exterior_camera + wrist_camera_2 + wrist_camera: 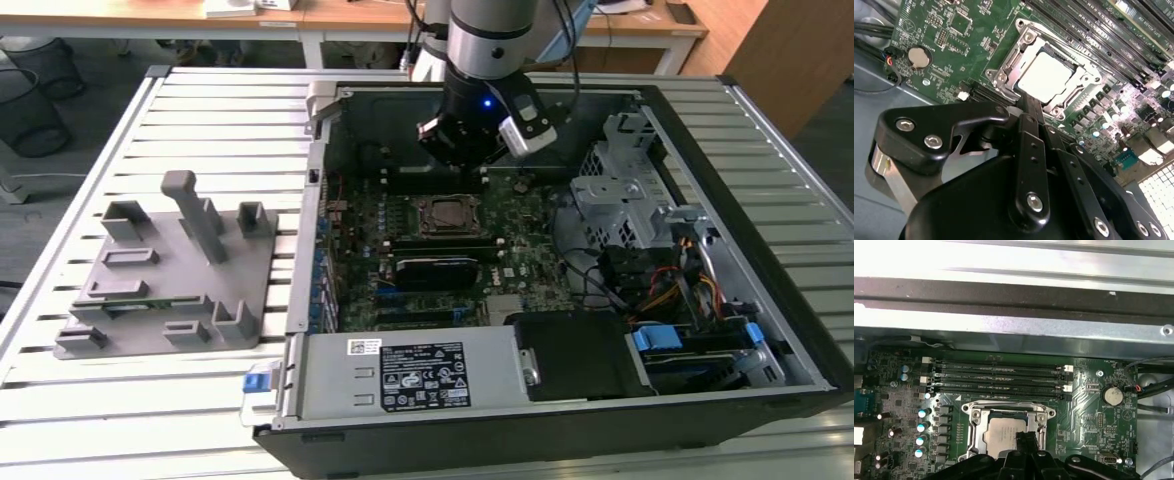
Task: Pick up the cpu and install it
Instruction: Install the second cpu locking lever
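Silver cpu (1046, 76) socketed, memory slots (999, 377) beside, pincer (1029, 107) above.

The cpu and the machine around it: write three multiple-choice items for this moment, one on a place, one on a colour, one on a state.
1. Where does the cpu lie?
A. In the socket on the motherboard
B. On the grey fixture outside the case
C. On the table slats

2. What colour is the motherboard?
A. Blue
B. Green
C. Red

3. How does the computer case stand?
A. Shut with its panel on
B. Upright on its end
C. Lying flat, open on top

Answers: 1 A, both wrist views show the silver chip inside the metal socket frame. 2 B, the board is green in all views. 3 C, the exterior view looks straight into its inside.
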Tool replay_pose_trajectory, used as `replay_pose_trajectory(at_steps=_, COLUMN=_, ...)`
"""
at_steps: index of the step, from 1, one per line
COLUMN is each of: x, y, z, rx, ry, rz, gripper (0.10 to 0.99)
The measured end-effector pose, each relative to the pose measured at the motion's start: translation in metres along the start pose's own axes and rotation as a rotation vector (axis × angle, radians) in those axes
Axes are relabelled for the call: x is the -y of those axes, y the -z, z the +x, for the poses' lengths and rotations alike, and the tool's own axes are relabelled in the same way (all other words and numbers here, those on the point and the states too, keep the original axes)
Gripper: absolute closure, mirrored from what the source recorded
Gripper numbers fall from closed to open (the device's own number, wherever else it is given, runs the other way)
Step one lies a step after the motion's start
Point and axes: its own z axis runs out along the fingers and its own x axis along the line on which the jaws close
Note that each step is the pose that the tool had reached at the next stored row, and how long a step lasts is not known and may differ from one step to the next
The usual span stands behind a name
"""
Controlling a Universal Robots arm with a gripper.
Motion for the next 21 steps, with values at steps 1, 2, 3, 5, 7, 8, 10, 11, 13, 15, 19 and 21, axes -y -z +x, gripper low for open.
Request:
replay_pose_trajectory(at_steps=1, x=0.0002, y=0.0, z=0.0, rx=-0.0003, ry=0.0, rz=0.0, gripper=0.98)
replay_pose_trajectory(at_steps=2, x=0.0007, y=0.0001, z=0.0, rx=-0.0005, ry=0.0, rz=0.0, gripper=0.98)
replay_pose_trajectory(at_steps=3, x=0.0011, y=0.0002, z=0.0, rx=-0.0006, ry=0.0, rz=0.0, gripper=0.98)
replay_pose_trajectory(at_steps=5, x=0.0022, y=0.0003, z=0.0001, rx=-0.0006, ry=0.0, rz=0.001, gripper=0.98)
replay_pose_trajectory(at_steps=7, x=0.0039, y=0.0003, z=0.0002, rx=-0.0006, ry=0.0, rz=0.001, gripper=0.98)
replay_pose_trajectory(at_steps=8, x=0.005, y=0.0004, z=0.0002, rx=-0.0006, ry=0.0, rz=0.001, gripper=0.98)
replay_pose_trajectory(at_steps=10, x=0.0082, y=0.0006, z=0.0004, rx=-0.0006, ry=0.0, rz=0.003, gripper=0.98)
replay_pose_trajectory(at_steps=11, x=0.0101, y=0.0007, z=0.0004, rx=-0.0006, ry=0.0, rz=0.003, gripper=0.98)
replay_pose_trajectory(at_steps=13, x=0.0141, y=0.0009, z=0.0006, rx=-0.0007, ry=0.0, rz=0.004, gripper=0.98)
replay_pose_trajectory(at_steps=15, x=0.0188, y=0.0012, z=0.0009, rx=-0.0007, ry=0.0, rz=0.004, gripper=0.98)
replay_pose_trajectory(at_steps=19, x=0.0242, y=0.0016, z=0.0011, rx=-0.005, ry=0.0, rz=0.004, gripper=0.98)
replay_pose_trajectory(at_steps=21, x=0.025, y=0.0015, z=0.001, rx=-0.0173, ry=-0.001, rz=0.003, gripper=0.98)
